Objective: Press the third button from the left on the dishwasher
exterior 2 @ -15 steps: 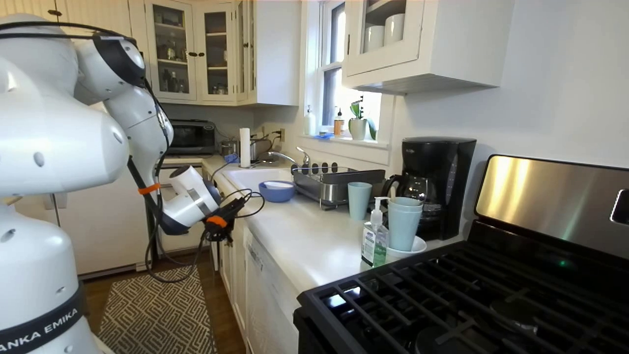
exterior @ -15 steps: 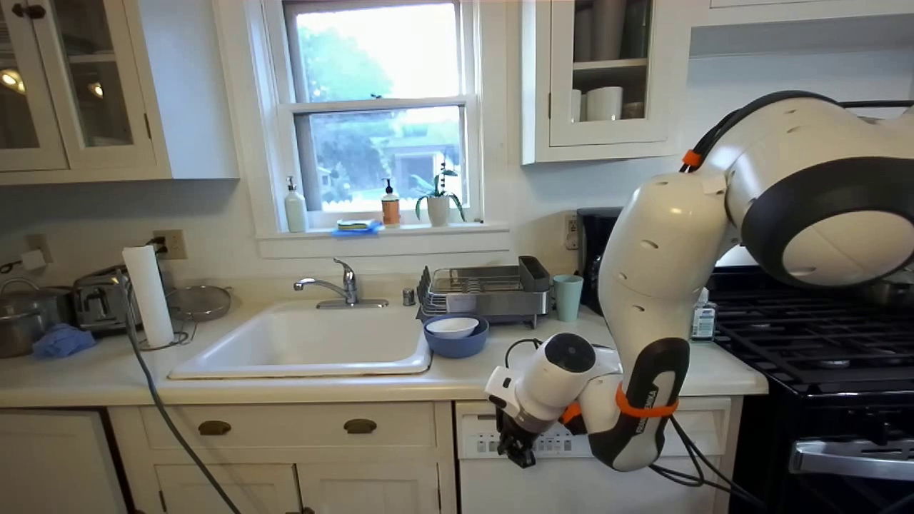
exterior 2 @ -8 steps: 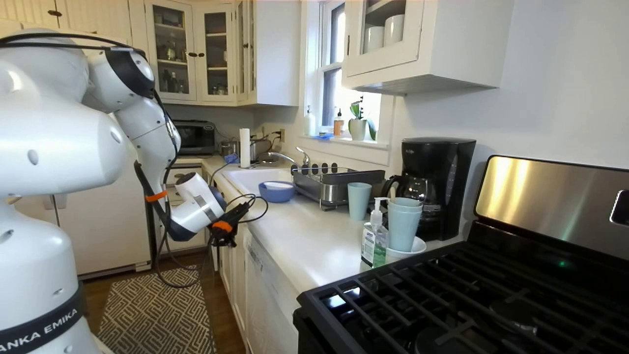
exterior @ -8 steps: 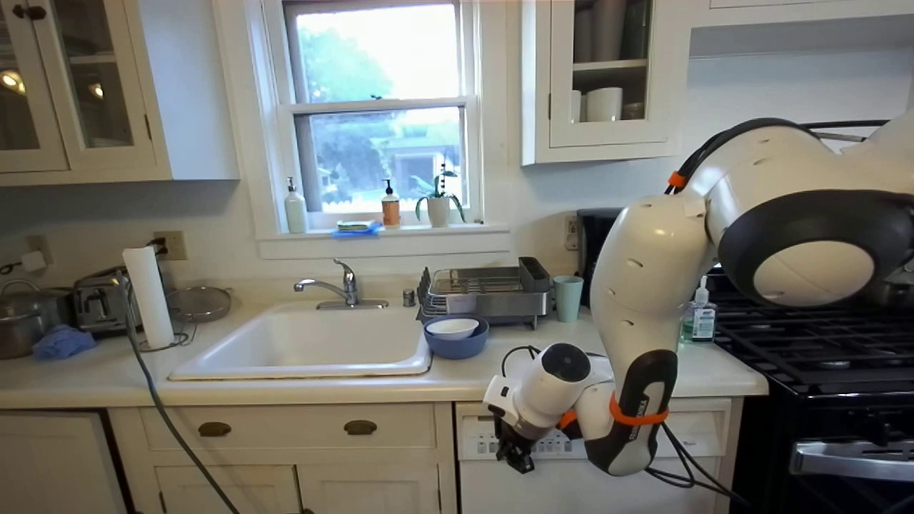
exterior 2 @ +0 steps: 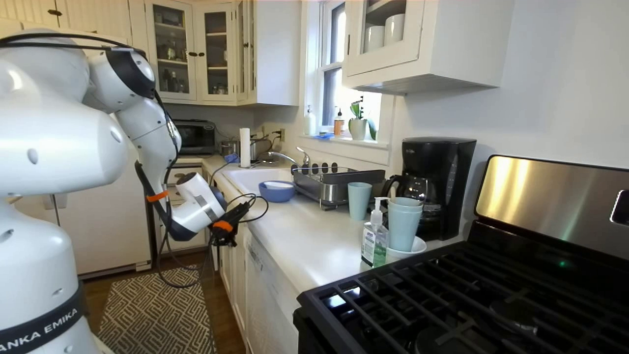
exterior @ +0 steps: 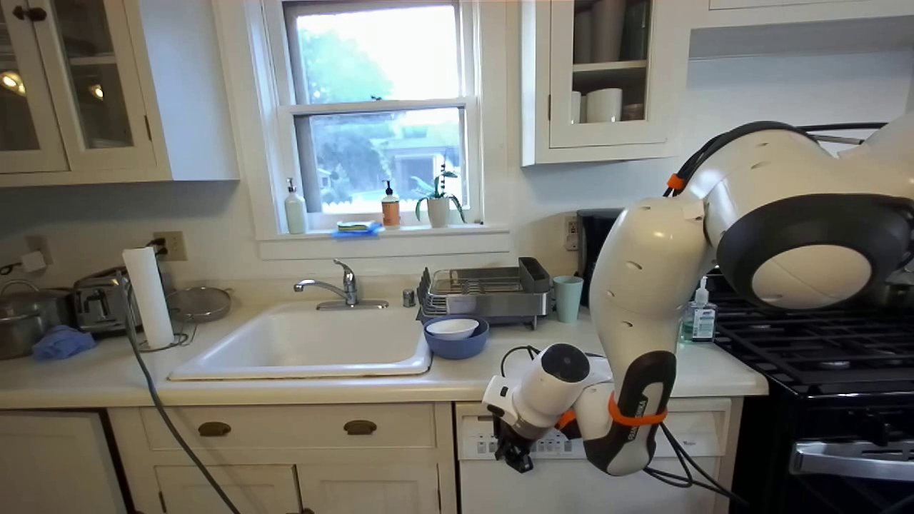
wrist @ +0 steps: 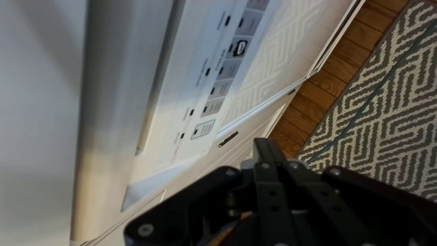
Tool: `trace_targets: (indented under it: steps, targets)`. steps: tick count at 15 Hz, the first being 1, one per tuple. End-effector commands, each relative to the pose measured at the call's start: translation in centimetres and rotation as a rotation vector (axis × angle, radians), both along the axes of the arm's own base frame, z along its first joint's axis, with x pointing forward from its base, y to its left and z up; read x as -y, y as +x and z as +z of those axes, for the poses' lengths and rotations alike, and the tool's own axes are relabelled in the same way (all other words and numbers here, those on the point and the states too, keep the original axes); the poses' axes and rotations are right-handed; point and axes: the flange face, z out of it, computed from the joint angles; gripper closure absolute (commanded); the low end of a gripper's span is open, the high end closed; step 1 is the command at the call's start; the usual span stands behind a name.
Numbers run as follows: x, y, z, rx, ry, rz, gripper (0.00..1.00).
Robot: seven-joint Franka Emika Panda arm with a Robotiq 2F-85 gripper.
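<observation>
The white dishwasher (exterior: pixel 543 489) stands under the counter and also shows edge-on in an exterior view (exterior 2: pixel 270 305). Its control strip (exterior: pixel 475 446) is partly hidden behind my gripper (exterior: pixel 525 465). In the wrist view the row of buttons (wrist: pixel 220 89) runs slantwise along the strip. The button (wrist: pixel 203 130) at the end near the sink cabinet has a green outline; the others are grey pads with dark marks. My gripper (wrist: pixel 268 141) is shut and empty, its fingertips together. In an exterior view the gripper (exterior 2: pixel 228 241) hangs in front of the dishwasher, apart from its face.
The countertop edge (exterior: pixel 400 389) juts above the strip. A blue bowl (exterior: pixel 457 346), dish rack (exterior: pixel 489 296) and cup (exterior: pixel 568 296) stand on the counter. The black stove (exterior: pixel 821 357) is beside the dishwasher. Cables (exterior: pixel 689 464) hang from the arm. A patterned rug (exterior 2: pixel 157 314) lies below.
The arm has come down and a little toward the counter, and the gripper sits slightly lower before the strip. In the last half second it has hardly moved.
</observation>
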Motion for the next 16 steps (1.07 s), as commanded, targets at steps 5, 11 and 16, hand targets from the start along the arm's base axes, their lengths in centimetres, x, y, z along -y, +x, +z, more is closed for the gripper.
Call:
trace_targets:
  steps: [5, 11, 16]
  targets:
    - [1.1, 1.3, -0.7, 0.013, -0.001, 0.009, 1.00]
    - [1.4, 1.9, -2.1, 0.004, 0.009, 0.031, 1.00]
    - [1.1, 2.9, -2.6, 0.032, 0.014, 0.049, 1.00]
